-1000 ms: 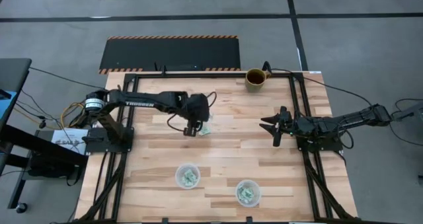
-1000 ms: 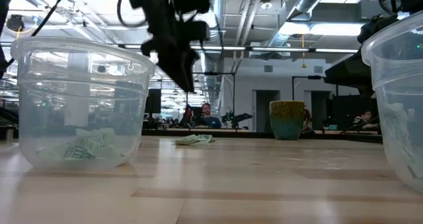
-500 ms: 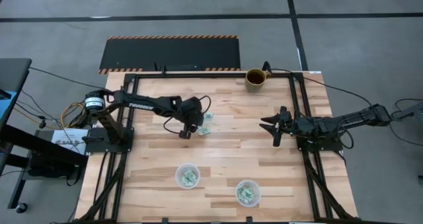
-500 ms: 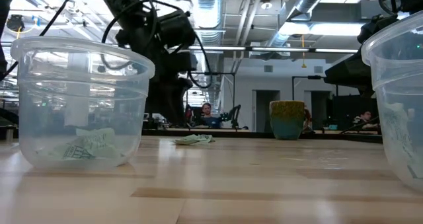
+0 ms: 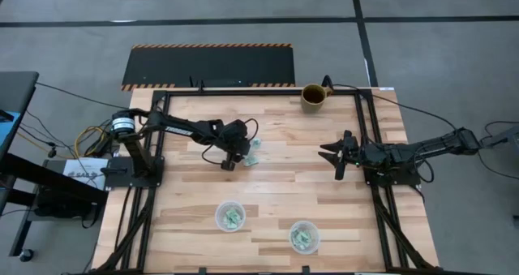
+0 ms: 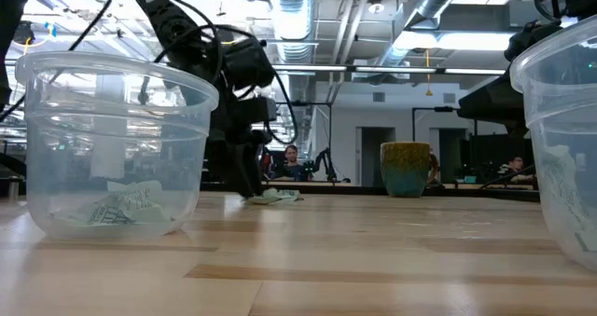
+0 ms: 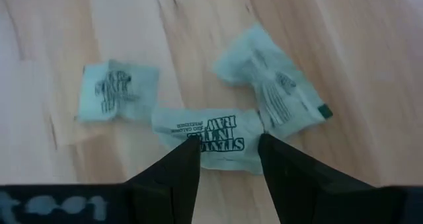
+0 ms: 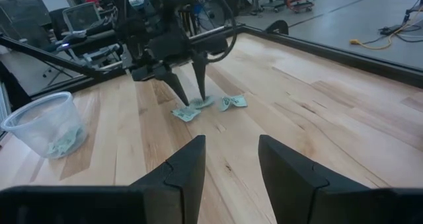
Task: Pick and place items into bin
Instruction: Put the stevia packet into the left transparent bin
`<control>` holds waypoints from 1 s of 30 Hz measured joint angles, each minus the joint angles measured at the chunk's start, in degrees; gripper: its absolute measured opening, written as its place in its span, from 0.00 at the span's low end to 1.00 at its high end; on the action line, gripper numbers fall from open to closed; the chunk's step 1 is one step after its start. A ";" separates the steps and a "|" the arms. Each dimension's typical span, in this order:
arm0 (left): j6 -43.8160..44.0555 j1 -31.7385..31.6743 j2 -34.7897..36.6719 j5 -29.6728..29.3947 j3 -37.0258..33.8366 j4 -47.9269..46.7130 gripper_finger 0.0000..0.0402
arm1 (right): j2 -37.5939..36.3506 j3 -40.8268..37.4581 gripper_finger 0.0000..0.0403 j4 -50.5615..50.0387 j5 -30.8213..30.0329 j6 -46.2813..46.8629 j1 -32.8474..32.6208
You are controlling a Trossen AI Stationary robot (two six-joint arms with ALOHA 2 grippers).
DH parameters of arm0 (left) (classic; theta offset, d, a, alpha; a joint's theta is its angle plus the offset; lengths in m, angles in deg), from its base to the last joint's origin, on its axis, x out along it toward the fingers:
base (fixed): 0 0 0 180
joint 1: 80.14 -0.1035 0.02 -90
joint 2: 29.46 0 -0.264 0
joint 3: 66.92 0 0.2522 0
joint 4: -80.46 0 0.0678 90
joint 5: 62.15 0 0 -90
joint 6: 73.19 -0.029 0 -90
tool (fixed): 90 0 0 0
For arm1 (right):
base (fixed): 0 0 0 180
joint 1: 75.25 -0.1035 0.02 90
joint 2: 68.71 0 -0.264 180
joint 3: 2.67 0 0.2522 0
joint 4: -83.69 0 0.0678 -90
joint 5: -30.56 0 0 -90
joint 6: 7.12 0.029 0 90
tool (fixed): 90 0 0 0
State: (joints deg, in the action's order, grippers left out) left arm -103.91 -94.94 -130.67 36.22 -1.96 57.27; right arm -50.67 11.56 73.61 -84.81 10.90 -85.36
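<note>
Three small mint-green packets (image 7: pixel 206 133) lie flat on the wooden table (image 5: pixel 276 178), clustered slightly toward eleven o'clock from the table's middle in the high view. In the left wrist view the middle packet (image 7: pixel 210 138) carries dark printed lettering; a second packet (image 7: pixel 117 92) lies just beside it and apart, and a third, crumpled packet (image 7: pixel 274 95) touches its other end. The left gripper (image 7: pixel 228 159) is lowered over this cluster with its fingers spread to a moderate gap, the tips set on either side of the middle packet's near edge and not closed on it; the right wrist view shows the same fingertips (image 8: pixel 201 85) reaching down to the packets (image 8: pixel 205 105) on the wood. In the low view the left gripper (image 6: pixel 250 181) stands at the table surface beside the packets (image 6: pixel 275 196). Toward six o'clock on the table sit two clear round cups, one (image 5: pixel 230 216) on the left and one (image 5: pixel 304 236) on the right, each with pale green packets inside; the low view shows the contents of the left cup (image 6: pixel 117 144) lying on its bottom. A brown mug (image 5: pixel 314 96) stands at the table's twelve o'clock edge. The right gripper (image 5: pixel 334 155) waits at three o'clock, well apart from the packets, its fingers held partly open and holding nothing.
</note>
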 joint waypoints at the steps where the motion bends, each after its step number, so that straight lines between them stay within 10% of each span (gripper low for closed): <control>1: 0.42 0.00 -0.78 0.49 0.12 0.94 0.37 | -0.02 0.00 0.33 0.00 -0.01 0.00 0.00; 14: 6.16 0.09 -3.98 -0.92 0.33 3.47 0.36 | -0.02 0.00 0.33 0.00 0.00 0.00 0.00; 24: 10.80 0.28 -0.80 -7.16 -0.03 0.07 0.04 | -0.01 0.00 0.33 0.00 0.00 0.00 0.00; 30: 15.81 1.26 5.10 -10.22 -0.23 -4.13 0.03 | -0.02 0.00 0.33 0.00 0.00 0.00 0.00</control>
State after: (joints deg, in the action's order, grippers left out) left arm -88.09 -93.68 -125.57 26.00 -2.20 53.14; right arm -50.69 11.56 73.61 -84.81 10.90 -85.36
